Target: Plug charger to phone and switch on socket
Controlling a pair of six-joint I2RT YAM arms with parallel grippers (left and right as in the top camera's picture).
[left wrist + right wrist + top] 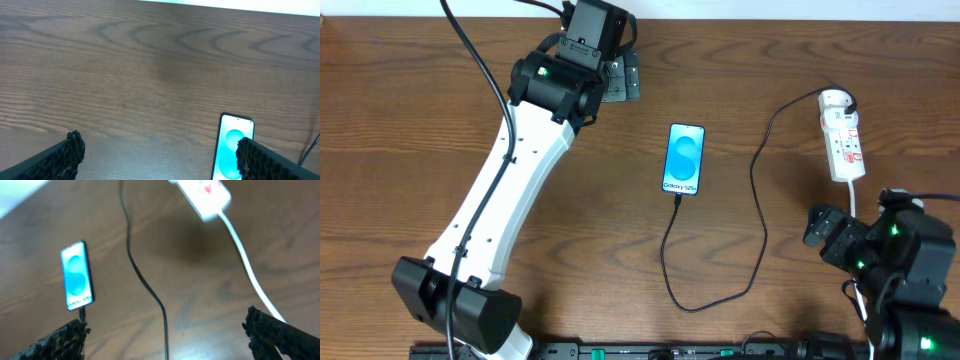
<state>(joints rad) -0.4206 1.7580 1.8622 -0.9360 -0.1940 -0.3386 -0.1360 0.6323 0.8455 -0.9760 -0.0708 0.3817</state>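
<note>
Nearest the bases, the right gripper (pixel 165 322) hangs right of the phone (pixel 684 160), fingers spread wide and empty. The charger (pixel 664 255) loops nearer than the phone, its tip at the phone's near edge. The socket (pixel 842 135) lies well right of the phone. Farther back and left of the phone, the left gripper (pixel 160 147) hovers on an outstretched arm, fingers wide, holding nothing.

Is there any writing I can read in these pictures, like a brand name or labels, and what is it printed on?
"Galaxy S25+": on the lit blue-and-white screen of the phone, near its lower end, in the overhead view.
Red marks on the face of the white power strip: too small to read.
Both wrist views: the phone's line of text is too blurred to read there.
No other writing shows.
</note>
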